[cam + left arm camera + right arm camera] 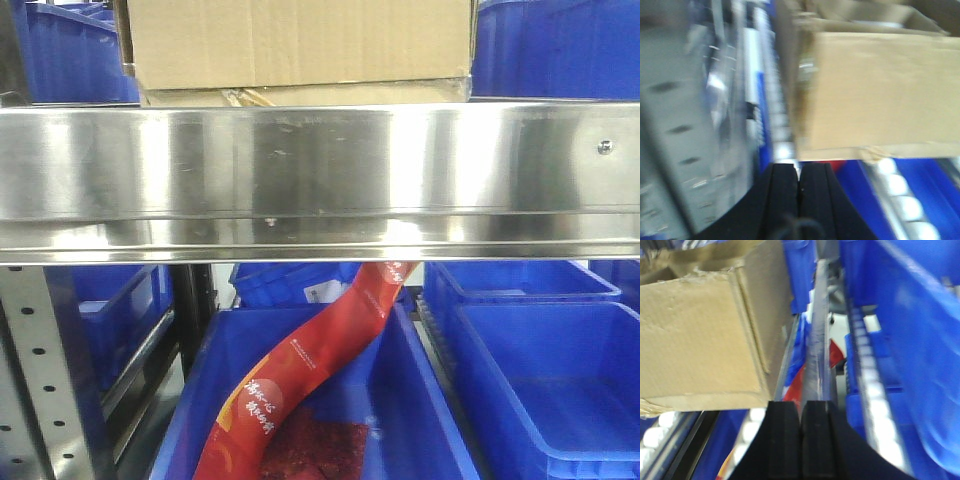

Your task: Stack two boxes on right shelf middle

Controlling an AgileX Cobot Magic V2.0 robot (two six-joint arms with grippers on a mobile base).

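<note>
Both tools, left (799,180) and right (801,420), are closed empty in front of the cardboard box (300,45).

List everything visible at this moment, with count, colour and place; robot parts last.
cardboard box: one, brown, open on the shelf, front flap hanging down.
shelf: one, shiny steel, across the front view.
upright: one, grey perforated, lower left.
blue bins: several, beside the box and below the shelf.
red packet: one, leaning in the bin under the shelf.
left gripper: black, fingers together, empty.
right gripper: black, fingers together, empty.
</note>
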